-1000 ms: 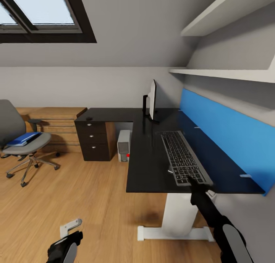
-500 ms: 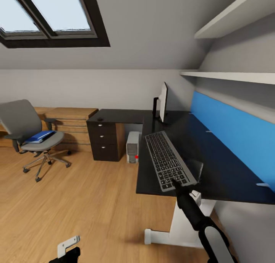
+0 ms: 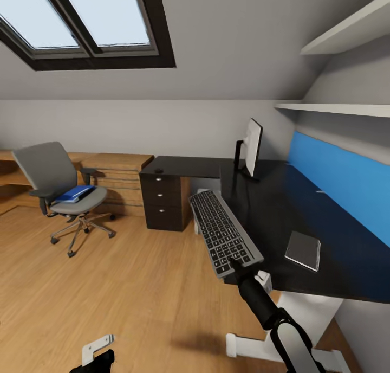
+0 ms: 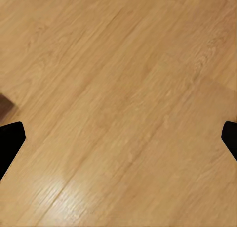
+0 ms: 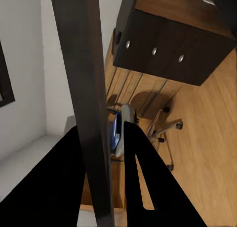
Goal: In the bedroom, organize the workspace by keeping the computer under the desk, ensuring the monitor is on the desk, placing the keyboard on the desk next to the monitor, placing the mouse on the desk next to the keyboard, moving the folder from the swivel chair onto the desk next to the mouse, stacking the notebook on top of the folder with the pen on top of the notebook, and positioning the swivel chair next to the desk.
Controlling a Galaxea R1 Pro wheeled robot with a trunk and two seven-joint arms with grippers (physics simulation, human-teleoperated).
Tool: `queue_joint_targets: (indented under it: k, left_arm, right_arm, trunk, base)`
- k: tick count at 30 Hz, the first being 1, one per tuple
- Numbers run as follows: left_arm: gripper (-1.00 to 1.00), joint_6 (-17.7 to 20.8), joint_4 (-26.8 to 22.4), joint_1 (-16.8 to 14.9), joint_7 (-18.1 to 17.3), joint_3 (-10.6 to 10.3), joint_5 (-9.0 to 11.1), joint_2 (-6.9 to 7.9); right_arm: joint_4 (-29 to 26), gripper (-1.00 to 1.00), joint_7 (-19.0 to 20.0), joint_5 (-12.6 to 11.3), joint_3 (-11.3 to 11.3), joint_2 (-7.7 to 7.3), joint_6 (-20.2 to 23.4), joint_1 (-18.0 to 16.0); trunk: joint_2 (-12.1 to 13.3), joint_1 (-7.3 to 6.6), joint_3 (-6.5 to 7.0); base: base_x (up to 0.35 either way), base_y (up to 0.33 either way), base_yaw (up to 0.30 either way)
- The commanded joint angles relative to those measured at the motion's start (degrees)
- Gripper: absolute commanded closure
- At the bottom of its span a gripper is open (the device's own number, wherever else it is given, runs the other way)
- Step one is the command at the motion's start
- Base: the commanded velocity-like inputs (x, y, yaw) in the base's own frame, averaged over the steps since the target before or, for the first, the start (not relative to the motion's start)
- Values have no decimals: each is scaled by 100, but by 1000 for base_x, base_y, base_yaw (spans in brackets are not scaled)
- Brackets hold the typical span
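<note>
My right gripper (image 3: 236, 265) is shut on the near end of the keyboard (image 3: 221, 231), which hangs tilted in the air past the black desk's (image 3: 271, 216) left edge. In the right wrist view the keyboard (image 5: 84, 64) runs edge-on between my fingers (image 5: 143, 177). The monitor (image 3: 252, 146) stands on the desk at the back. A dark grey notebook (image 3: 303, 250) lies near the desk's front edge. The blue folder (image 3: 75, 193) rests on the swivel chair (image 3: 54, 178) at left. A small dark mouse (image 3: 158, 171) sits above the drawers. My left gripper (image 4: 118, 138) is open over bare floor.
A dark three-drawer unit (image 3: 165, 202) stands under the desk's left wing, with low wooden cabinets (image 3: 116, 169) against the wall behind the chair. A blue panel (image 3: 346, 183) and white shelves (image 3: 336, 108) line the right wall. Wooden floor (image 3: 124, 286) stretches between chair and desk.
The view has shifted, so the desk now sits further right. My right gripper has carried the keyboard off the desktop and leftward past its edge, uncovering the notebook.
</note>
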Motion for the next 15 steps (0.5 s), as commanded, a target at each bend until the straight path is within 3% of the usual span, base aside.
queue_joint_targets:
  k: [1, 4, 10, 15]
  left_arm:
    - [-100, 23, -9, -2, -32, 7, 41, 11]
    - [-100, 27, -9, -2, -482, 18, 52, 159]
    - [-100, 39, -2, -2, -1555, 108, 49, 367]
    - [-100, 28, -3, -2, -1722, 141, 49, 400]
  right_arm:
    - [-6, 100, 4, -46, 2, -57, 28, -3]
    - [-6, 100, 10, -56, 11, -218, 39, -3]
    - [-14, 100, -10, -82, 4, -287, 37, -3]
    - [-10, 100, -106, -102, 4, -260, 21, -3]
  trunk:
    - [-3, 1, -6]
    - [-3, 1, -6]
    - [77, -43, 30]
    - [277, -153, 120]
  base:
    - [108, 314, 1]
    - [108, 315, 1]
    - [109, 316, 0]
    - [109, 316, 0]
